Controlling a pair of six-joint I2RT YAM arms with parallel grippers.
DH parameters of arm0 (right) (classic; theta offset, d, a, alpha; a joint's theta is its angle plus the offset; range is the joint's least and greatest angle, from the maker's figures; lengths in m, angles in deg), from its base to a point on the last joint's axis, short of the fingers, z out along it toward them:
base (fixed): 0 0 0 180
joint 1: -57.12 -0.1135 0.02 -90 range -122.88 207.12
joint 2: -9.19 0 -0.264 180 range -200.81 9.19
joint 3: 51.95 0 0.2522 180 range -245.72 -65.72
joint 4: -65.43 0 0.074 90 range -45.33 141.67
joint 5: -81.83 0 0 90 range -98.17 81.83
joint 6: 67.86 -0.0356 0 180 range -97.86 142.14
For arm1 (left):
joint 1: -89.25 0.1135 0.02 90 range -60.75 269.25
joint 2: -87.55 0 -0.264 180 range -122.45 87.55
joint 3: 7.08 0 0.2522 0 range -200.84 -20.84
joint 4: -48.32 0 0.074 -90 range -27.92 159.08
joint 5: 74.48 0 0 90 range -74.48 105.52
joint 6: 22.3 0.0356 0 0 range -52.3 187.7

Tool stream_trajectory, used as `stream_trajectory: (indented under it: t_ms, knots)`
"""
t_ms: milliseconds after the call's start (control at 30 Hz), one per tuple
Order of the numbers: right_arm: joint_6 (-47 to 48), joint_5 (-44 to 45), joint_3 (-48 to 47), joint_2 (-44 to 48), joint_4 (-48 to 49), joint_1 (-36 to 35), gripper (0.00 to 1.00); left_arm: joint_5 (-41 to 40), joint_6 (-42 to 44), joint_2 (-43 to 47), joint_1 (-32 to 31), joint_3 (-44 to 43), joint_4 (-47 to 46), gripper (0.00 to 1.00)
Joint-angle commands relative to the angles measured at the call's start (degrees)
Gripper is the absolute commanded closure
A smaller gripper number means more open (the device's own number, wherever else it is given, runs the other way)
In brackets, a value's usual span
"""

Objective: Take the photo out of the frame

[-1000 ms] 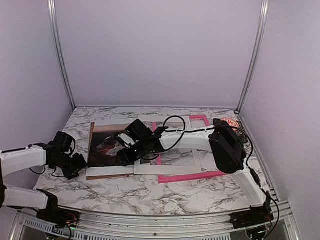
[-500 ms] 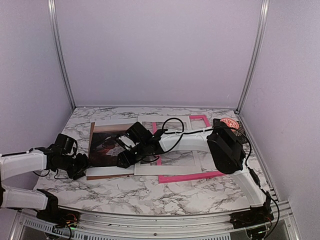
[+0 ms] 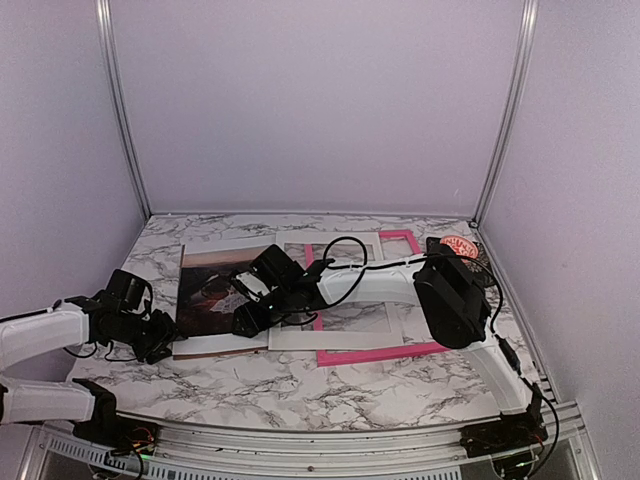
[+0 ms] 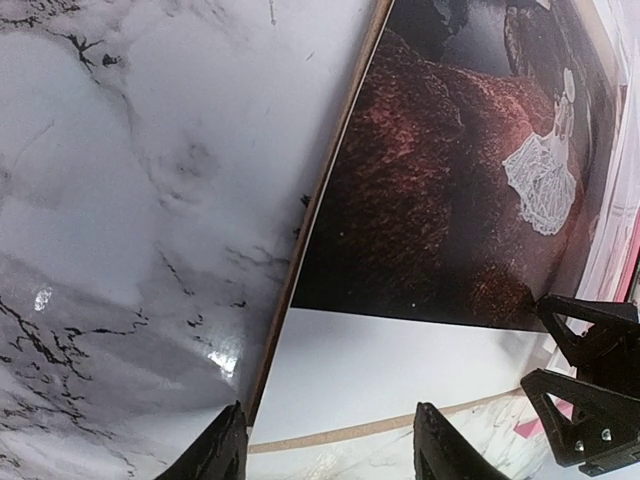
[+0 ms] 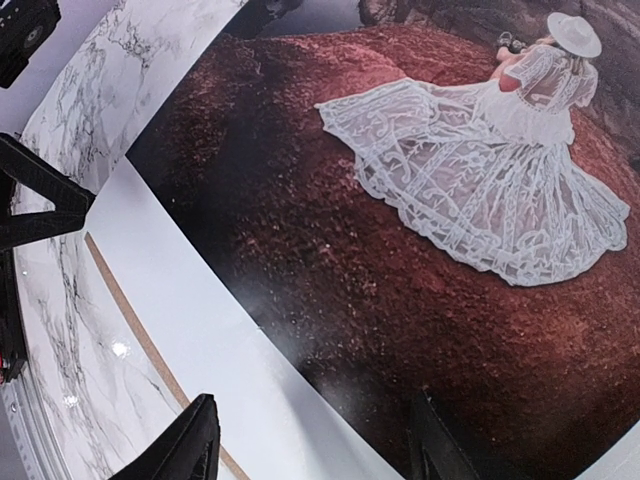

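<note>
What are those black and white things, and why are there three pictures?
They are robot arms, left and right, with two-finger pincers. One camera looks down from above. One rides on each wrist, so you see its own fingers. On the marble table lie a dark red paper photo of a lady in a white dress, a white mat with an open window and a thin pink rectangular frame. The left gripper and the right gripper hover open by the photo, holding nothing.

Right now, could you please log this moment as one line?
photo: on backing board, outside pink frame; left hand: open, board corner; right hand: open, above photo
</note>
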Motion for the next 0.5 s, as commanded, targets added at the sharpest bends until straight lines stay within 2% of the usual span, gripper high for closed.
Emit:
stream_trajectory:
  t_ms: [0,467]
  knots:
    - [-0.76,-0.29,0.88,0.13,-0.76,-0.66,0.37,-1.01,-1.18,2.28,-0.12,-2.18,4.03,0.43]
    - [-0.97,-0.56,1.25,0.0,-0.36,-0.74,0.37,0.1,-4.51,0.99,0.07,-2.06,1.85,0.58]
